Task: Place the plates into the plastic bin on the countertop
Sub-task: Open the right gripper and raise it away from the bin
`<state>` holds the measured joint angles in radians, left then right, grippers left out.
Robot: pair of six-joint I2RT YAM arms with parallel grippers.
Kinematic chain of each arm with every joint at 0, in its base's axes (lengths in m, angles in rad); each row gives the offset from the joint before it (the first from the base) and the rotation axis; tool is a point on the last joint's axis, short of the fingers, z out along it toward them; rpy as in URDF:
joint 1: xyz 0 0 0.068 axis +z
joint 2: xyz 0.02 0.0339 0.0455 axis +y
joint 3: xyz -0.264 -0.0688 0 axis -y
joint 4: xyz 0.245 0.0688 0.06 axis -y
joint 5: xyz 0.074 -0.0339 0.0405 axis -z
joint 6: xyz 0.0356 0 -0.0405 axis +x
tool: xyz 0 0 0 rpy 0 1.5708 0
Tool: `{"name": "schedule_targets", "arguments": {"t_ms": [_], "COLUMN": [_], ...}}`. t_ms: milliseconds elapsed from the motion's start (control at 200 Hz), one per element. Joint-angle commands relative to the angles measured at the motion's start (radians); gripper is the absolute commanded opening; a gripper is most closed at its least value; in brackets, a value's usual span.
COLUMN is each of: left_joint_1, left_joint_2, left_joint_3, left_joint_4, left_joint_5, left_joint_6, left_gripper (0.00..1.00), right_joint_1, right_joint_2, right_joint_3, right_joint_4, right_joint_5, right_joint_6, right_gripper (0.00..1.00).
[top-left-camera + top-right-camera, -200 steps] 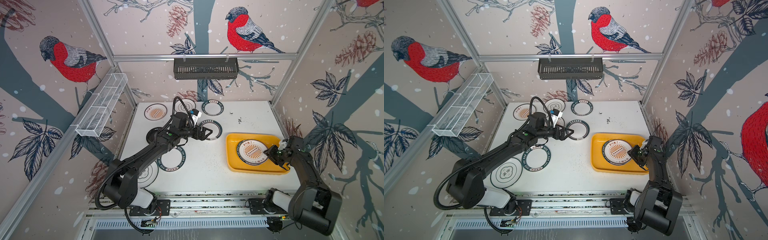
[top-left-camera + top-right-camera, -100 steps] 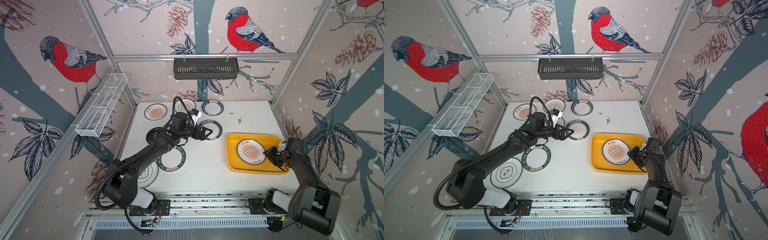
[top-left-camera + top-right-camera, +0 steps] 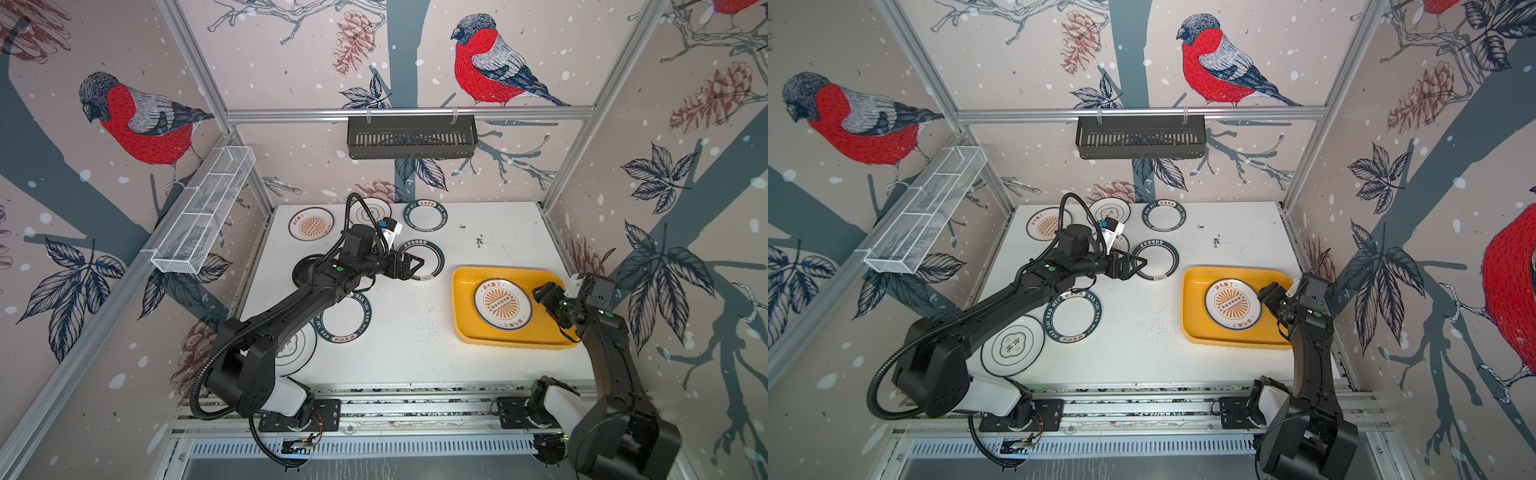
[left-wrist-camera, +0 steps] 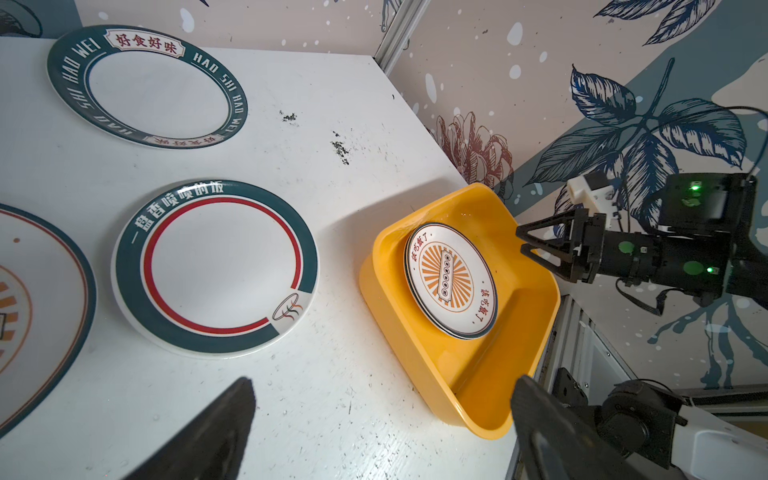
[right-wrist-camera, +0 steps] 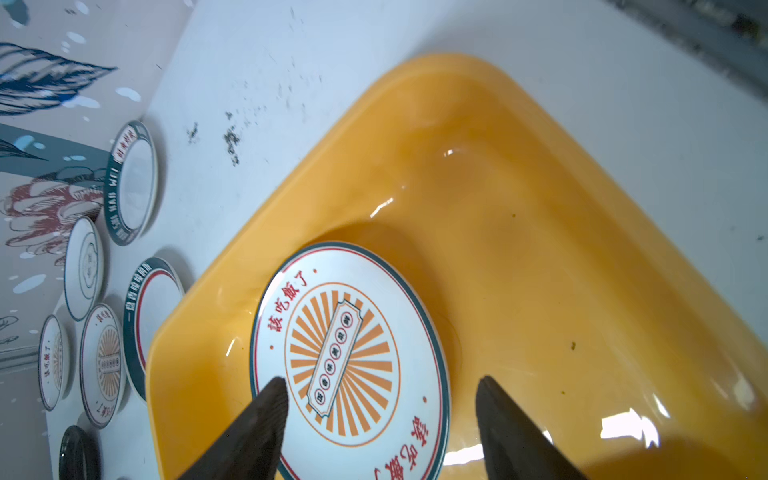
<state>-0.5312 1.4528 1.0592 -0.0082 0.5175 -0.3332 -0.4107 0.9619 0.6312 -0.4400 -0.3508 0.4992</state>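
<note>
The yellow plastic bin (image 3: pixel 469 332) sits at the right of the white countertop (image 3: pixel 415 353). A cream sunburst plate (image 3: pixel 502 304) (image 5: pixel 349 357) lies in it. My right gripper (image 3: pixel 540 301) (image 5: pixel 381 381) hangs open just over that plate's right edge, holding nothing. My left gripper (image 3: pixel 419 268) (image 4: pixel 382 380) is wide open and empty above the near edge of a green-rimmed plate with a red ring (image 3: pixel 428 257) (image 4: pixel 214 270). Several more plates lie on the left half: green lettered ones (image 3: pixel 426 216) (image 3: pixel 343 318), a sunburst one (image 3: pixel 311 224), a black one (image 3: pixel 307 270), flower ones (image 3: pixel 370 212) (image 3: pixel 295 349).
A black slotted basket (image 3: pixel 411 137) hangs on the back rail. A white wire-mesh basket (image 3: pixel 203 208) hangs on the left wall. Dark specks (image 3: pixel 478 240) mark the counter behind the bin. Aluminium posts edge the counter.
My right gripper has opened, let go of the sunburst plate and drawn back a little to the right. The plate now rests in the bin. The left arm has not moved.
</note>
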Motion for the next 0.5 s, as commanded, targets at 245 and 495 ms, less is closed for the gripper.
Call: {"name": "schedule_targets", "arguments": {"t_ms": [245, 495], "left_joint_1": [-0.001, 0.004], "left_joint_2": [-0.067, -0.086], "left_joint_3": [-0.013, -0.001], "left_joint_4": [-0.021, -0.056], "left_joint_5": [-0.175, -0.278], "left_joint_6": [0.008, 0.007], "left_gripper": [0.96, 0.96], "right_joint_1": [0.151, 0.39], "right_joint_2": [-0.121, 0.005], "right_joint_3": [0.114, 0.232], "right_joint_4": [0.158, 0.265], "right_joint_5": [0.184, 0.323], "right_joint_6": [0.118, 0.12], "right_gripper": [0.91, 1.0]}}
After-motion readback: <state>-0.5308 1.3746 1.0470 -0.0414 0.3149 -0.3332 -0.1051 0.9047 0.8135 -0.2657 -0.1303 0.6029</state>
